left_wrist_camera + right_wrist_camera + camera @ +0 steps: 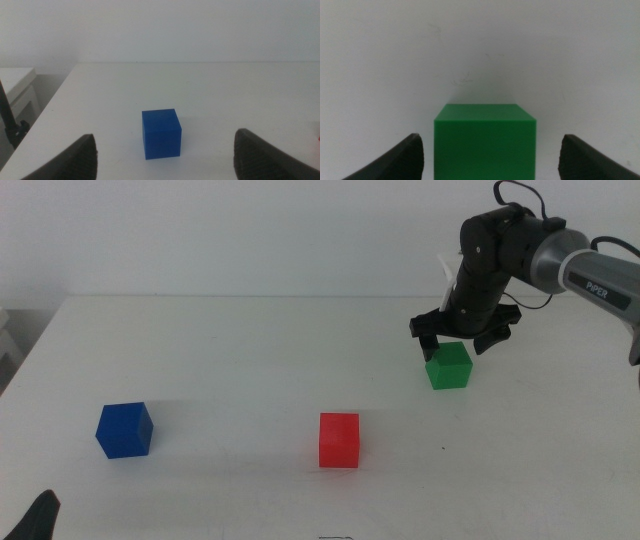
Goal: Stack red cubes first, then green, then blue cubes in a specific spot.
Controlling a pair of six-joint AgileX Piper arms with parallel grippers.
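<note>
The red cube sits alone on the white table near the front centre. Off at the front left rests the blue cube, which the left wrist view shows as the blue cube ahead of my open left gripper; that arm waits at the bottom left corner. At the right stands the green cube. My right gripper hovers just over it, jaws open and spread to either side. The right wrist view shows the green cube centred between the jaws of the right gripper, not touched.
The table's left edge runs near the blue cube, with a white piece of furniture beyond it. A white wall backs the table. The right arm reaches in from the right side.
</note>
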